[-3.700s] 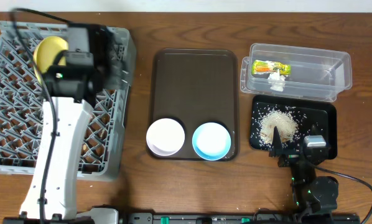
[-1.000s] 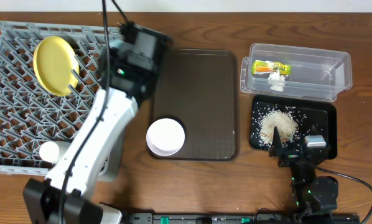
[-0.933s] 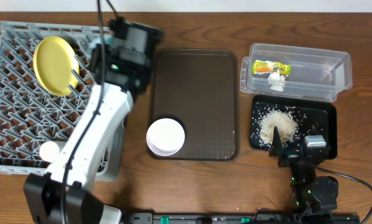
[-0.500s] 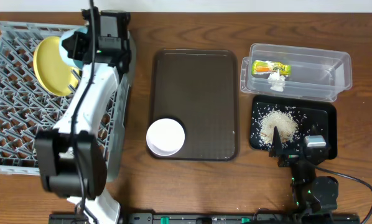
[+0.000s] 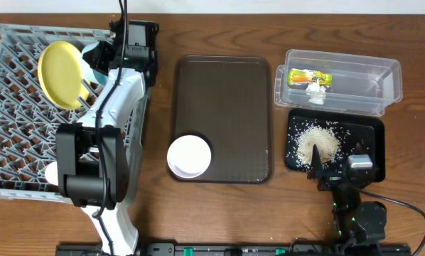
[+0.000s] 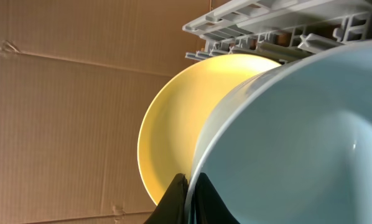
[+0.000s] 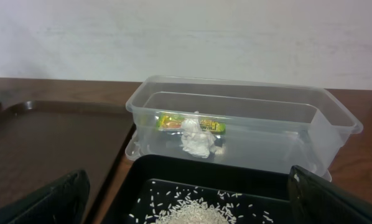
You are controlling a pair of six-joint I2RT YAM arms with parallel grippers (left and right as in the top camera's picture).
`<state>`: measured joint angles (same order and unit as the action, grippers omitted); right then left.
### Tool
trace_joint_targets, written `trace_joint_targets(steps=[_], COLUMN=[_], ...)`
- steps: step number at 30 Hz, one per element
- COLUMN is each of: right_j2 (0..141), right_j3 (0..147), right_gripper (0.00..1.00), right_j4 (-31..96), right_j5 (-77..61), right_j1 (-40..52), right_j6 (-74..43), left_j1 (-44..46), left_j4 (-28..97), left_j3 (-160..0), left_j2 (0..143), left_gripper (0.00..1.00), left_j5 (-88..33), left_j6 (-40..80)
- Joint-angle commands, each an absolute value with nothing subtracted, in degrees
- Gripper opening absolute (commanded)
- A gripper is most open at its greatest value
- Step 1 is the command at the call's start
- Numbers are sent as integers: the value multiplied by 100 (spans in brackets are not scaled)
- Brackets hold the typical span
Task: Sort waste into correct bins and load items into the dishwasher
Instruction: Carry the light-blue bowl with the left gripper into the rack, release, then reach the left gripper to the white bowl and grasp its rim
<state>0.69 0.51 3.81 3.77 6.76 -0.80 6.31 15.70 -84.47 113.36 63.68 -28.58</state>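
My left gripper [image 6: 190, 198] is shut on the rim of the light blue bowl [image 6: 298, 143], one finger on each side of the wall. The bowl [image 5: 93, 65] stands on edge over the back of the grey dishwasher rack [image 5: 20, 142], right beside the upright yellow plate [image 5: 62, 75], which also shows in the left wrist view [image 6: 173, 124]. The white bowl [image 5: 190, 156] sits on the brown serving tray. The clear tub [image 5: 338, 82] holds the snack wrapper [image 7: 192, 123] and white scrap [image 7: 195, 142]. My right gripper [image 7: 189, 205] is open over the rice [image 5: 318, 144] in the black tray [image 5: 372, 135].
The dark brown serving tray [image 5: 223, 117] lies mid-table between the rack and the bins, with the white bowl at its front left corner. My left arm stretches along the rack's right side [image 5: 138, 128]. Rack pegs [image 6: 285, 25] rise behind the plate.
The left arm has swung from above the brown tray over to the rack's back, bringing the light blue bowl up against the yellow plate. The right arm has not moved.
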Motion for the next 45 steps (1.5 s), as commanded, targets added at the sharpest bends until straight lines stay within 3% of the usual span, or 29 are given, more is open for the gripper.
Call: trace_joint_targets(steps=[1, 7, 10, 12, 16, 23, 31, 35, 39, 45], right_j2=[38, 38, 38, 38, 38, 38, 38, 38, 38, 38], right_j3=[32, 32, 32, 32, 32, 32, 32, 32, 32, 32], right_gripper=[99, 99, 99, 99, 99, 99, 99, 99, 99, 99], right_j4=[390, 390, 390, 390, 388, 388, 390, 390, 390, 390], right_j5=[357, 357, 357, 357, 357, 357, 357, 357, 357, 357], right_j1=[628, 628, 628, 628, 628, 628, 628, 628, 628, 628], right_j6=[-34, -36, -34, -34, -36, -34, -36, -34, -36, -36], left_j1=[843, 1118, 1194, 1267, 1531, 2086, 2311, 2222, 2132, 1898], left_j4=[1594, 1638, 1841, 1981, 2534, 4464, 6071, 6674, 6462, 5658], left_j3=[-8460, -8460, -8460, -8460, -8460, -8462, -8460, -8270, -7513, -6479], left_j2=[11467, 11467, 11465, 11448, 11222, 10398, 9362, 9349, 9356, 9356], left_gripper=[9, 17, 41, 67, 79, 79, 71, 70, 70, 51], left_j5=[6372, 6372, 6388, 6464, 6554, 3865, 464, 14, -279, -281], left_j6=[-2891, -2888, -2858, -2696, -1822, -301, 1013, 1549, 1649, 1835])
